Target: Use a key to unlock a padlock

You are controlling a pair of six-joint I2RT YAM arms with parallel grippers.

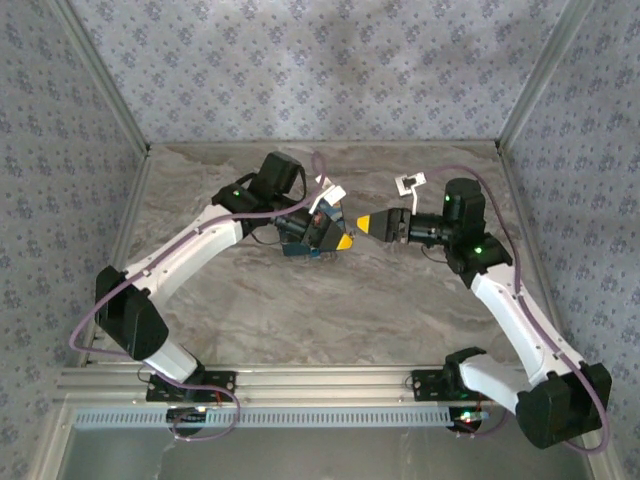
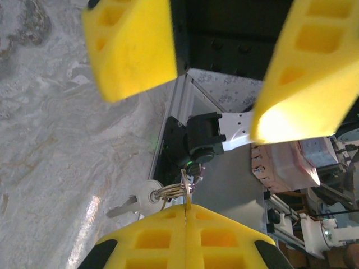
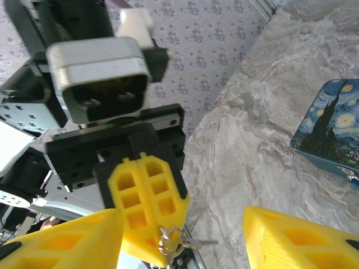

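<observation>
1. While the left jaws are pressed tight together, they pinch a small metal key ring [image 2: 171, 190] right at their tips.
2. A silver key [image 2: 132, 206] hangs from that ring, just beside the left tips, with the grey counter [image 2: 45, 140] behind it.
3. The right jaws stand wide open and hold nothing.
4. The two sets of jaws face each other tip to tip. The left tips and the ring point at the gap between the right ones, close but not touching.
5. A blue box [image 3: 331, 126] with a starry night picture lies on the counter, off to one side of the right jaws and near the left jaws.
</observation>
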